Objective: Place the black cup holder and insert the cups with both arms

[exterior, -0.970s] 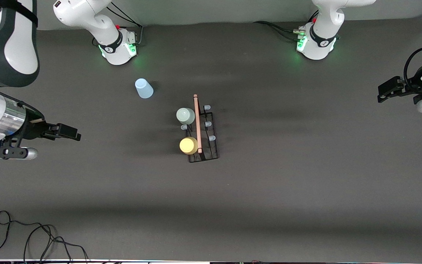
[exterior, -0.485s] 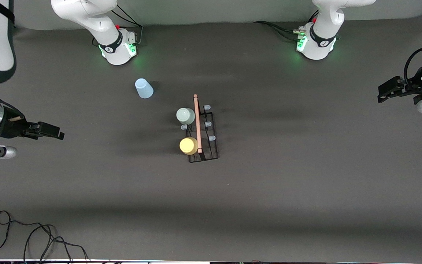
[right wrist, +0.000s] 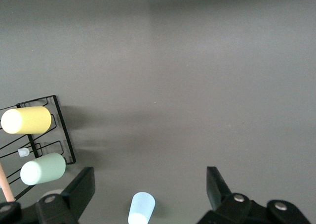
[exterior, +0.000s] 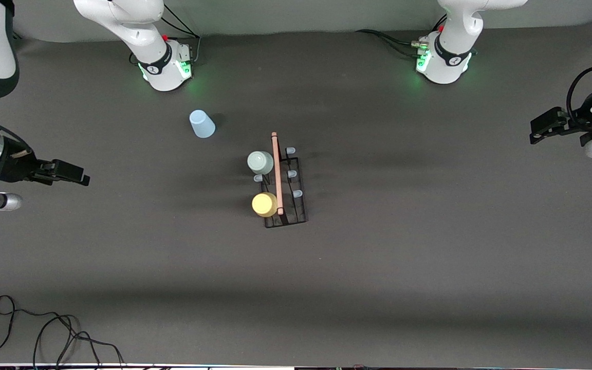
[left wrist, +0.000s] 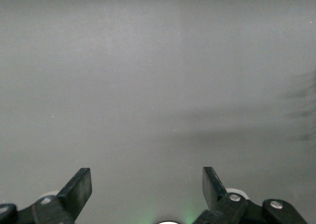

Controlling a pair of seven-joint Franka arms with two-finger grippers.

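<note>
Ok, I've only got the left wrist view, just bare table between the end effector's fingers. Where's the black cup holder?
Observer: The black cup holder stands mid-table, well away from your open left end effector, which hangs over the left arm's end.
Operator: Any cups on it?
Observer: Two. The pale green cup and the yellow cup sit on prongs on the side toward the right arm's end.
Operator: And the third?
Observer: The light blue cup is on the table, off the holder, farther from the front camera. It is toward the right arm's end, where the open right end effector hangs.
</note>
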